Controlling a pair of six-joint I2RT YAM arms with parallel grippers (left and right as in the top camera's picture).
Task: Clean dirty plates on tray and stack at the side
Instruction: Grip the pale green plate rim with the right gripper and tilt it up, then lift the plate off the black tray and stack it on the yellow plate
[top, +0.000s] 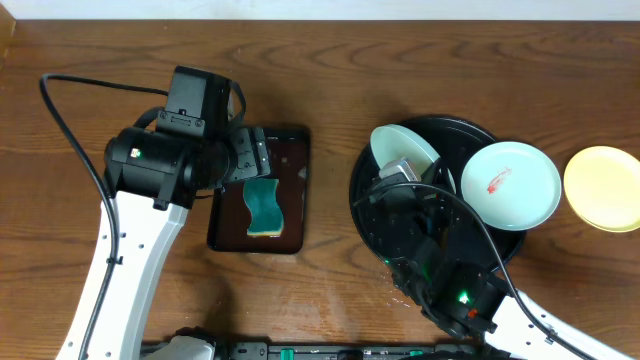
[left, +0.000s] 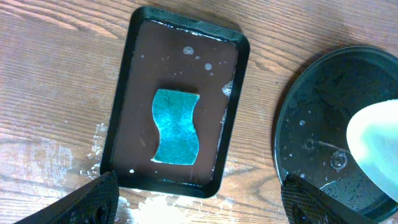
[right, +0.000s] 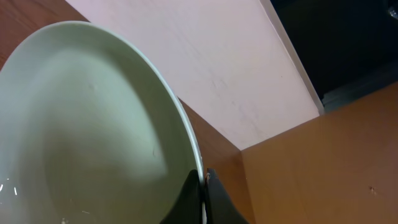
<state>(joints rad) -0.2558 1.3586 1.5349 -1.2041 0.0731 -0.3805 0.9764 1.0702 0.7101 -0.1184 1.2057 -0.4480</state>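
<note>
1. Right gripper (right: 203, 194) clamps a tilted mint plate's (right: 81, 124) rim over the black tray (left: 311, 112).
2. Smeared plate (top: 510, 185) lies on that tray's right edge — yellow plate (top: 605, 188) just beside, on the table (top: 330, 60).
3. Left gripper (left: 199, 205) hangs spread wide above the sponge (left: 176, 126) in the brown tray (left: 186, 62).

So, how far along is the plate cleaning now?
Possibly done: the yellow plate lies on the table beside the black tray. In hand: the right claw grips a tilted mint plate by its rim over the tray; the left claw is open above the teal sponge. Left: the mint plate with a red smear, then stacking.
</note>
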